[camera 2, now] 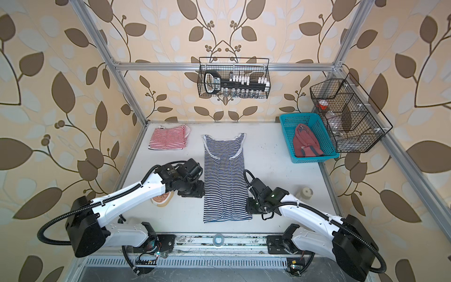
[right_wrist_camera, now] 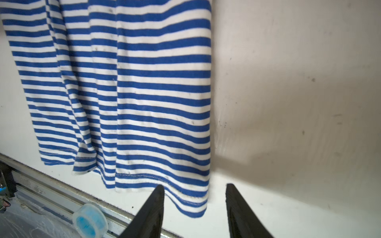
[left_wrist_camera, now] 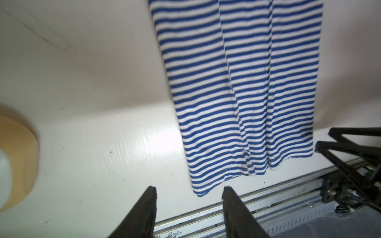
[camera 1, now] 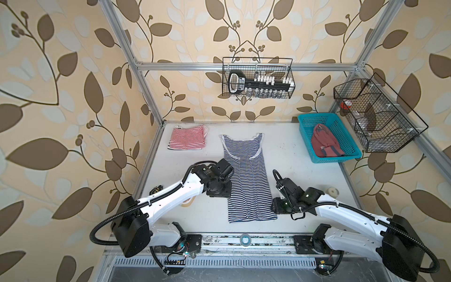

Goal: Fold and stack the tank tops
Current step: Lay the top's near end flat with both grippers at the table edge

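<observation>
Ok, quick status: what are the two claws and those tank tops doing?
Left claw, right claw: open, empty, left above the table, right at hem corner of navy striped top. Red striped top folded; dusty red top in basket. Tape roll clear of cloth.

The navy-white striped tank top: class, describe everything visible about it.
The navy-white striped tank top is thin, soft-looking cloth with white trim at neck and armholes. It lies flat lengthwise on the table, straps toward the back wall, hem toward the arms, its sides seemingly folded inward. The left gripper and right gripper, both open, are by its left edge and at its right hem corner respectively, gripping nothing.
</observation>
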Tool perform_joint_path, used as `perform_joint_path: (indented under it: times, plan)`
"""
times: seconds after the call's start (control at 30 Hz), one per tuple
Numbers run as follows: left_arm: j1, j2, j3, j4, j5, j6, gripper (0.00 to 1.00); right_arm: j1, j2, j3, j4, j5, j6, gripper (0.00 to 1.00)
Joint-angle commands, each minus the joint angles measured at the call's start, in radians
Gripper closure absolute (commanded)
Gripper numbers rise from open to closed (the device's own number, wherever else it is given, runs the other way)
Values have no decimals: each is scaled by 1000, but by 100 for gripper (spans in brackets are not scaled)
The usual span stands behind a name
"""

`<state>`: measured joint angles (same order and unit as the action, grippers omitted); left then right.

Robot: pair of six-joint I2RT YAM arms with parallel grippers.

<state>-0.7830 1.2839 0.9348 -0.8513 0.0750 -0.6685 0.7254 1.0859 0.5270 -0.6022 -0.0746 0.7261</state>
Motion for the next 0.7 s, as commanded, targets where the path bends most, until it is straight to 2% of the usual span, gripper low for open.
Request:
perform_joint_path:
  times: [0.0, 0.23, 0.43, 0.67]
  plan:
    - [-52, -33, -84, 32, -14, -150, 45, 2, -16, -38, 32, 5, 35, 50]
    - [-118, -38, -227, 263, 31, -321, 40, 7, 4, -67, 67, 7, 48, 49]
    - [-171, 31, -243, 288, 33, -362, 38, 17, 22, -80, 93, -6, 56, 49]
    - [-225, 105, -267, 289, 37, -407, 40, 41, 31, -111, 110, -14, 80, 57]
